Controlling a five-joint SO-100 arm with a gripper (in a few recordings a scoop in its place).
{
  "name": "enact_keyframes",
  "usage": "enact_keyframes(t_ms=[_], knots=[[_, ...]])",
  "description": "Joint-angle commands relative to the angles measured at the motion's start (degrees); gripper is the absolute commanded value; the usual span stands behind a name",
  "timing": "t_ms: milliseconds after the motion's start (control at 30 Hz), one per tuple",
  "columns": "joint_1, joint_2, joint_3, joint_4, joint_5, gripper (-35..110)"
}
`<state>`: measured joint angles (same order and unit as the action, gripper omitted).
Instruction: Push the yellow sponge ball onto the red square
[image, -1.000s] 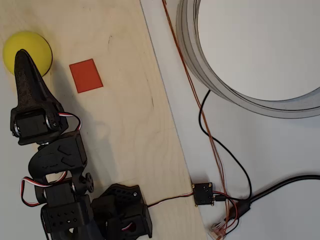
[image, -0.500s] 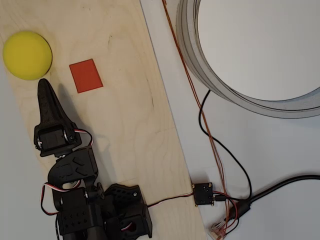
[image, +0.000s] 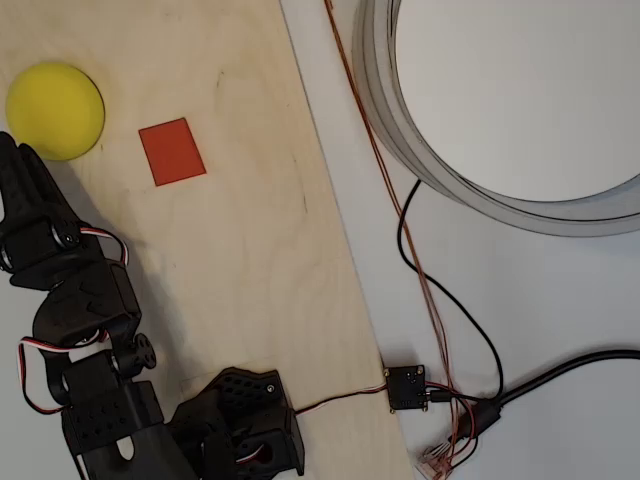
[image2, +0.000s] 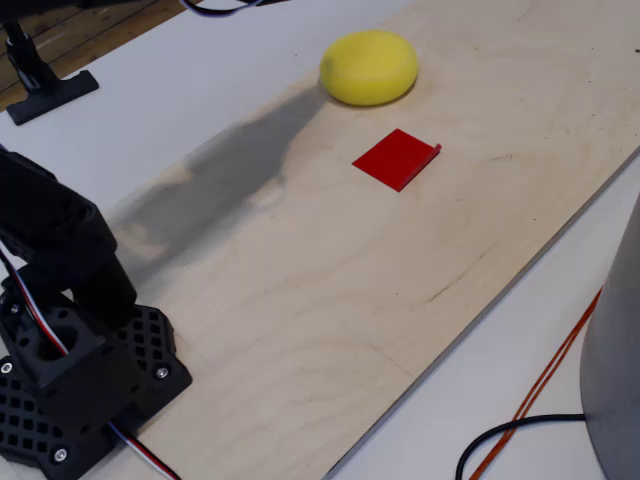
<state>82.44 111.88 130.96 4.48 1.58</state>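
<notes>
The yellow sponge ball (image: 55, 110) rests on the wooden board (image: 250, 230) near its top left corner; in the fixed view the ball (image2: 369, 67) lies at the far end. The red square (image: 172, 151) lies flat to the ball's lower right, with a gap of bare wood between them, and the square (image2: 396, 158) has one corner slightly lifted. My black gripper (image: 10, 148) points up at the picture's left edge, its tip just below and left of the ball. Its jaws are slightly open, with nothing between them.
A large grey-white ring (image: 420, 150) fills the upper right, off the board. Orange and black cables (image: 420, 270) run down to a small connector (image: 407, 387). The arm's base (image2: 70, 370) sits at the board's near left corner. A black stand (image2: 40, 85) is at the far left.
The gripper pulled back off the ball, swung right below it, then swung back left to the picture's left edge. Neither the ball nor the red square has moved.
</notes>
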Motion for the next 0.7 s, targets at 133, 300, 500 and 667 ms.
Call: enact_keyframes(t_ms=[133, 300, 500, 667], knots=[[-0.5, -13.9, -15.6, 5.0, 3.3, 14], [-1.0, -22.6, -23.1, 6.2, 3.7, 16], [-1.9, -32.3, -34.3, 10.9, 3.1, 17], [-2.4, -39.6, -45.4, 17.6, 4.2, 17]])
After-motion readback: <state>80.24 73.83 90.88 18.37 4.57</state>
